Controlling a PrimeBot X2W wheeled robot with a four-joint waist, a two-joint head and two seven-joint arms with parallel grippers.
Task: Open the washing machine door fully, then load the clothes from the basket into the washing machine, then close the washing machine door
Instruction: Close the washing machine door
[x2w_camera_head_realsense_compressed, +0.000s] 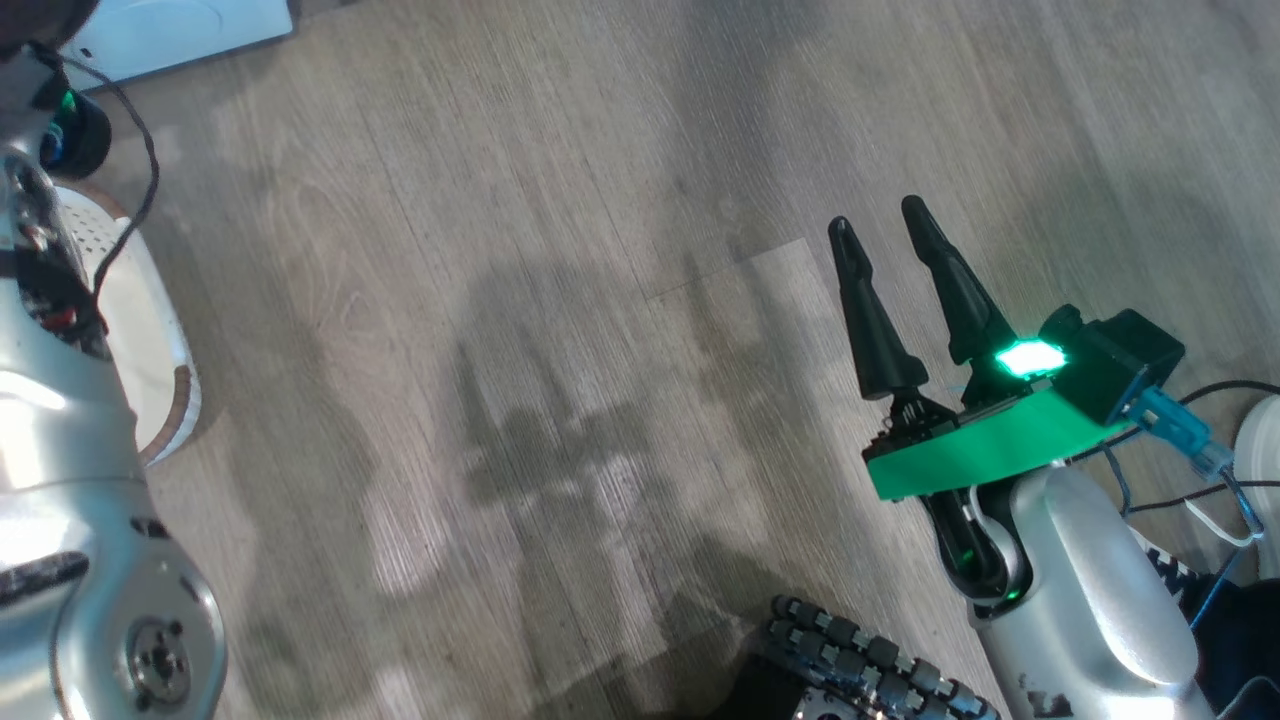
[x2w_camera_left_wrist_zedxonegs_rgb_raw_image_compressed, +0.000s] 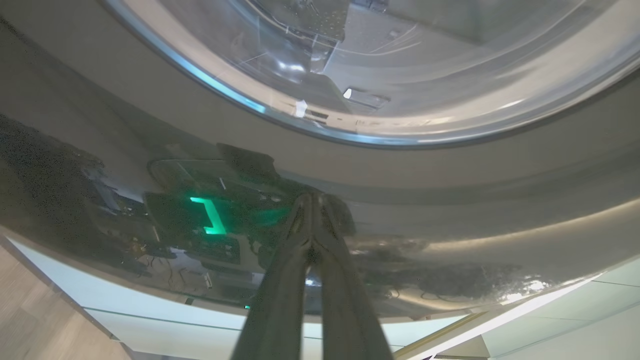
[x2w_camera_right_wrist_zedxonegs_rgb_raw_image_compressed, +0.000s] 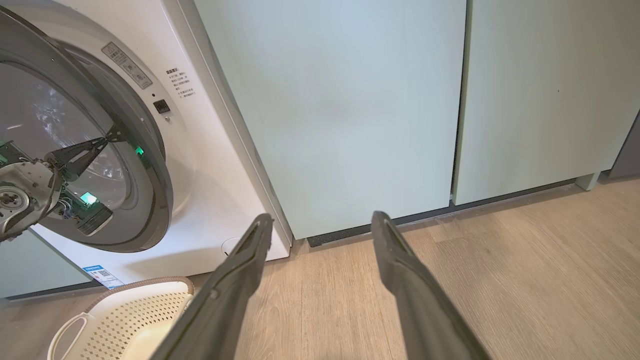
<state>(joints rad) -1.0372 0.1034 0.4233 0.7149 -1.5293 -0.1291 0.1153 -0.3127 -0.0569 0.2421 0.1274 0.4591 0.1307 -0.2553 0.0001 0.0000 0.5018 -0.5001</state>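
Left gripper (x2w_camera_left_wrist_zedxonegs_rgb_raw_image_compressed: 311, 197) closed at washing machine door (x2w_camera_left_wrist_zedxonegs_rgb_raw_image_compressed: 450, 210); right gripper (x2w_camera_right_wrist_zedxonegs_rgb_raw_image_compressed: 322, 218) apart; blue sticker (x2w_camera_right_wrist_zedxonegs_rgb_raw_image_compressed: 102, 275) unreadable.

- left end effector (x2w_camera_left_wrist_zedxonegs_rgb_raw_image_compressed: 312, 200) fingers pressed together, tips against glossy grey rim of washing machine door (x2w_camera_left_wrist_zedxonegs_rgb_raw_image_compressed: 475, 200)
- clear domed glass (x2w_camera_left_wrist_zedxonegs_rgb_raw_image_compressed: 400, 60) above rim
- green light (x2w_camera_left_wrist_zedxonegs_rgb_raw_image_compressed: 210, 220) reflected in rim
- wood floor (x2w_camera_left_wrist_zedxonegs_rgb_raw_image_compressed: 35, 320) lower left

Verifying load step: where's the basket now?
Right wrist view, bottom left: the basket sits on the floor in front of the washing machine, just below its door.
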